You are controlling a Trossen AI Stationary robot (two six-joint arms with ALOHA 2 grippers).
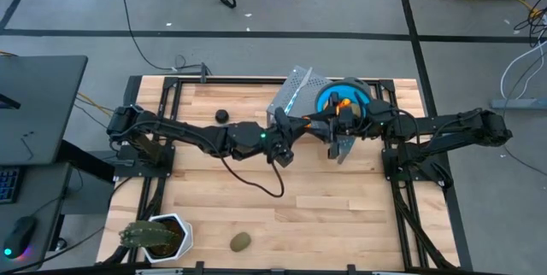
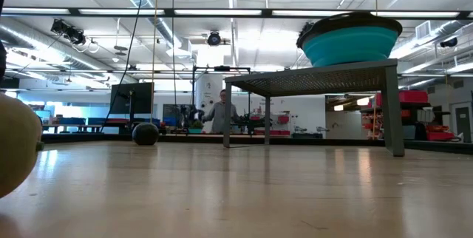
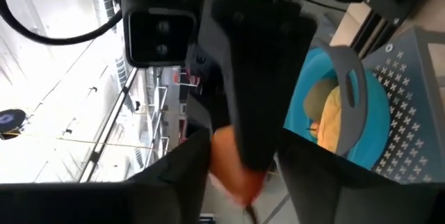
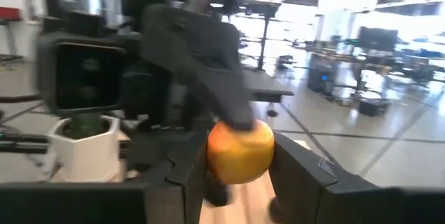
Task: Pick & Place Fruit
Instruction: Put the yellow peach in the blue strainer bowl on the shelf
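Both grippers meet above the table's far middle, beside the blue bowl [image 1: 342, 98] that stands on a perforated metal stand [image 1: 295, 83]. An orange-yellow round fruit [image 4: 240, 151] sits between the fingers of my right gripper [image 4: 240, 175] and of my left gripper [image 3: 240, 182]. In the left wrist view the bowl [image 3: 375, 113] holds a yellow piece [image 3: 334, 123] and an olive oval [image 3: 316, 99]. A dark round fruit [image 1: 221, 115] lies on the table's far left part. Another olive oval [image 1: 240, 241] rests near the near edge. My left gripper has the orange fruit [image 3: 226, 165] between its two fingers, lifted clear of the table. The right gripper's finger covers much of the fruit in the left wrist view. Seen from the right wrist, one left finger [image 4: 208, 64] lies on the fruit's top. My right gripper pinches the same fruit by its two sides [image 4: 215, 154], one finger on each side. Its fingers stand crosswise to the left gripper's fingers. The fruit is clear of the table, level between the two grippers.
A green spiky plant in a white pot [image 1: 158, 236] stands at the near left corner. The stand [image 2: 318, 83] raises the bowl [image 2: 347, 42] well above the tabletop. A person [image 2: 222, 112] shows far off in the room. Bare wood lies across the table's middle and near right.
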